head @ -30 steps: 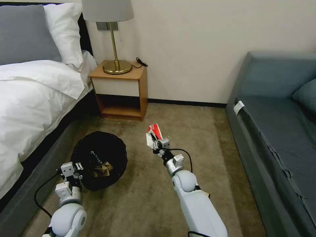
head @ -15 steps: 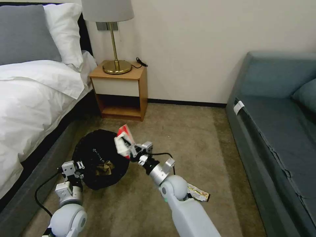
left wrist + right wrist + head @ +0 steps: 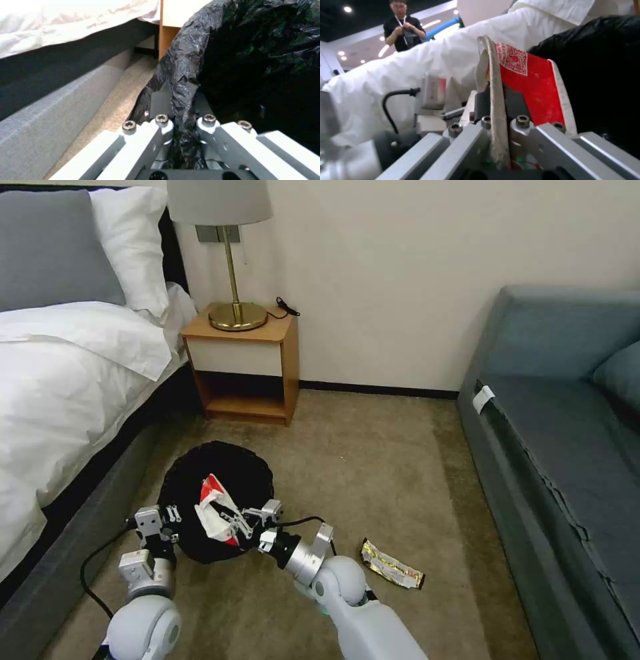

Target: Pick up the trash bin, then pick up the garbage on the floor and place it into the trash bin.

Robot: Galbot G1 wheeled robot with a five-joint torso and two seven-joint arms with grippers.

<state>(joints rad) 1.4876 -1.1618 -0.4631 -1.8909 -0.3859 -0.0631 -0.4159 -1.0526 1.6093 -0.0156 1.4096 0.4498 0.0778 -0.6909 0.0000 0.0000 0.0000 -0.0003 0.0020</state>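
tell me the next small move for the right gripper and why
Probably open the right gripper: it pinches the red-and-white snack packet over the mouth of the trash bin, whose bag rim the left gripper holds, so the packet should fall in.

QR code on red snack packet (image 3: 533, 85)

The trash bin (image 3: 223, 473), wrapped in crinkly black plastic, has its near rim pinched in the left gripper (image 3: 175, 515), the bag bunched between the closed fingers (image 3: 162, 125). A red-and-white snack packet (image 3: 217, 508) is clamped edge-on in the right gripper (image 3: 240, 521), held over the bin's dark mouth. A gold-silver foil wrapper (image 3: 392, 572) lies flat on the carpet, well apart from the right gripper, on the sofa side.
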